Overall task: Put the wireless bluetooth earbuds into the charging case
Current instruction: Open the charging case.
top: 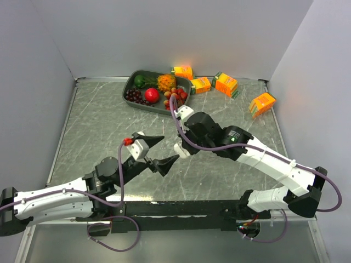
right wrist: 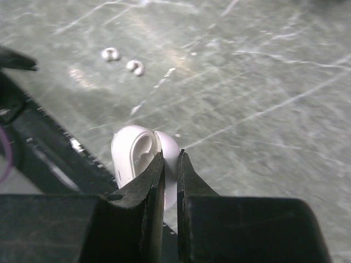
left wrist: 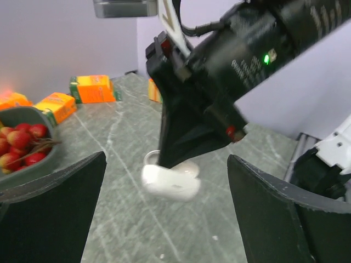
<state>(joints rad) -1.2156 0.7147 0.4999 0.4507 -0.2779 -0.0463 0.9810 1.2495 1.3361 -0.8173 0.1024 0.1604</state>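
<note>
top view: the charging case [top: 181, 149], white and rounded, is held up well above the grey veined tabletop [top: 93, 126] near the centre of the frame, in the tip of the right gripper [right wrist: 171, 155], whose arm reaches in from the lower right. right wrist view: the case stands open in the lower centre of the frame, hollowed lid to the left and body to the right; the two black fingers [right wrist: 145, 186] meet the body's edge, nearly together with only a narrow slit between them, and white plastic shows in that slit; they pinch the case. two of the wireless bluetooth earbuds [right wrist: 111, 53], small white curled pieces, lie side by side on the bare tabletop in the upper left of this frame, apart from the case and from the fingertips, touched by neither tool. left gripper [top: 171, 147]: jaws spread wide, holding nothing, just left of the case in the top view; in its own wrist view the case shows low in the centre between the two dark fingers, touching neither, with the right gripper's tip holding it. upper part of the top view: a dark tray [top: 129, 87] of fruit and four orange cartons [top: 226, 84], well apart from the case
</note>
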